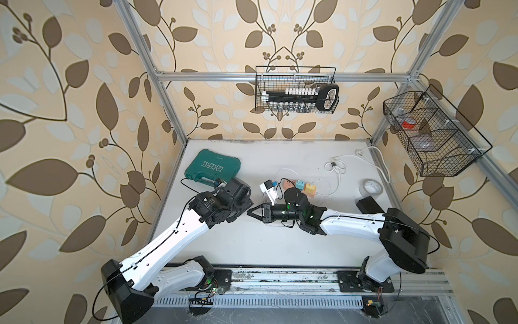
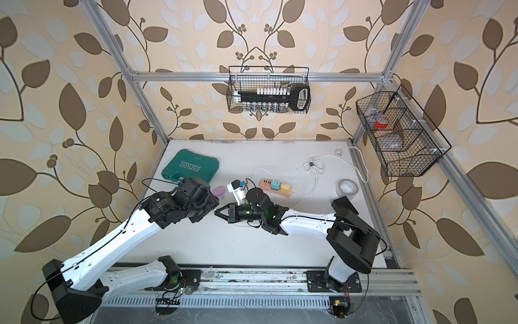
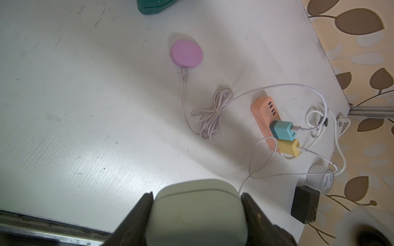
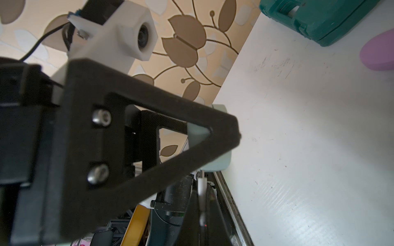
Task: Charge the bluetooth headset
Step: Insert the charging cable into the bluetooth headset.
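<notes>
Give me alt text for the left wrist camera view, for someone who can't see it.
The left gripper clamps a pale green earbud case in the foreground. On the white table beyond lie a pink round case with a cable plugged in and an orange power strip carrying a teal charger and a yellow charger.

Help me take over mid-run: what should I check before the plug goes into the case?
1. Case clamped in left gripper: ok, gripped on both sides.
2. Plug held in right gripper: ok, shut on it.
3. Plug lined up with the case: cannot tell, where they meet is hidden.
4. Cable runs to yellow charger on the strip: ok.
5. Cable slack: ok, loose loops.
6. Strip powered: cannot tell.
</notes>
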`<state>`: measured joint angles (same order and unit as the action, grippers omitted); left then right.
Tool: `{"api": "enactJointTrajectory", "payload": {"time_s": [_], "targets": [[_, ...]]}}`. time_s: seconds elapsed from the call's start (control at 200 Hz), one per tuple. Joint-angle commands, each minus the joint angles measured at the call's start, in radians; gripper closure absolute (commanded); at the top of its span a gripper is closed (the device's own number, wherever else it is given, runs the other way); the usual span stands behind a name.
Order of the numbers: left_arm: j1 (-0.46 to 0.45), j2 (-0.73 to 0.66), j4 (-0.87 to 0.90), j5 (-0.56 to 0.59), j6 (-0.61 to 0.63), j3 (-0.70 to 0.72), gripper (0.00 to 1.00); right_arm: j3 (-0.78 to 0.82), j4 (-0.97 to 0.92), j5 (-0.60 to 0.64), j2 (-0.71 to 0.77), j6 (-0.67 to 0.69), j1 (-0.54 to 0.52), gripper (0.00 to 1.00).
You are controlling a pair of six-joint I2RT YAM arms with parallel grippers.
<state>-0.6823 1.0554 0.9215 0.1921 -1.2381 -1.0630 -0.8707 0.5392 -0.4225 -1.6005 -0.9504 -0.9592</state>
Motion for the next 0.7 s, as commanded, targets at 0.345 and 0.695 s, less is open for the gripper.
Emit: {"api": "enactJointTrajectory", "payload": {"time_s": [0.345, 0.695], "targets": [[-0.017, -0.024, -0.013, -0.004, 0.001, -0.003, 0.63, -0.061, -0.049, 0.050, -0.012, -0.023, -0.003, 0.93], [-0.043, -0.023, -0.026, 0.015, 0.005, -0.001, 0.74, -0.062, -0.114, 0.124, -0.012, -0.105, -0.004, 0.93]]}}
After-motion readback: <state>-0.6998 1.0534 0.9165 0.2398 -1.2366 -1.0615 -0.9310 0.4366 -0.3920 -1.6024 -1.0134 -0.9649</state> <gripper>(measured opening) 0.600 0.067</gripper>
